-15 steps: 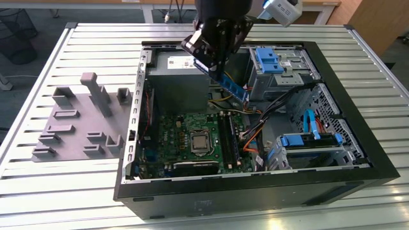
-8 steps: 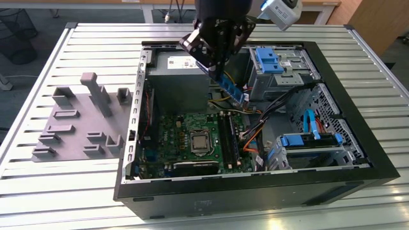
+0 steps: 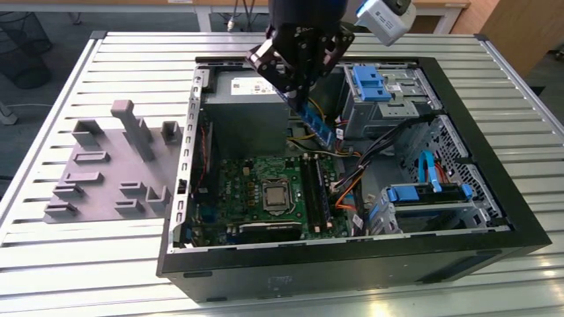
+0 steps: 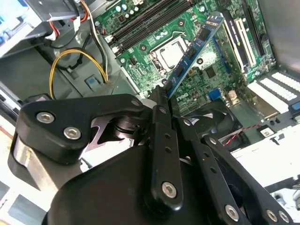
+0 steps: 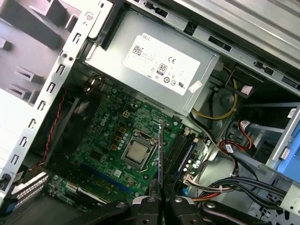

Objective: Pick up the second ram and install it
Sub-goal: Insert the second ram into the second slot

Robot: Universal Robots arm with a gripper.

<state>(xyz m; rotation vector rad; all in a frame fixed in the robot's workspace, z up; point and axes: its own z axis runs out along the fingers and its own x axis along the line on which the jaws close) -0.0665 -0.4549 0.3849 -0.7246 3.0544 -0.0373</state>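
- Blue-green and edged with black chips, the second ram (image 3: 315, 119) hangs in my pincer (image 3: 295, 82) in the exterior view, clamped by its upper end and slanting down over the open computer case (image 3: 493, 191). It is in the air above the motherboard (image 3: 255, 191), not yet touching anything.
- Same view: the memory slots (image 3: 316, 191) run just to the exterior view's right of the processor (image 3: 276, 196), and at least one looks already filled. The grey tray (image 3: 105, 172) sits on the bench (image 3: 53, 264) well apart from the case, so I judge the pick-up done and the carry under way.
- In the second wrist view, the second ram (image 4: 194, 47) sticks out from between the black fingers (image 4: 161, 117), which are closed on its near end. Its free end hovers over the motherboard (image 4: 206, 79) near the processor (image 4: 171, 51). The stick looks skewed against the slots (image 4: 145, 21); I would square it to them before lowering.
- In the first wrist view, I see the second ram (image 5: 160, 154) edge-on, a thin line rising from the pincer (image 5: 159, 199), beside the processor (image 5: 136, 152) and close to the slots (image 5: 180, 150). The power supply (image 5: 159, 70) lies beyond.
- To do this well, I judge I should line the thin edge over the empty slot, keep the stick upright, and watch the loose cables (image 5: 225, 187) nearby. Pressing down off-line could jam or bend it.
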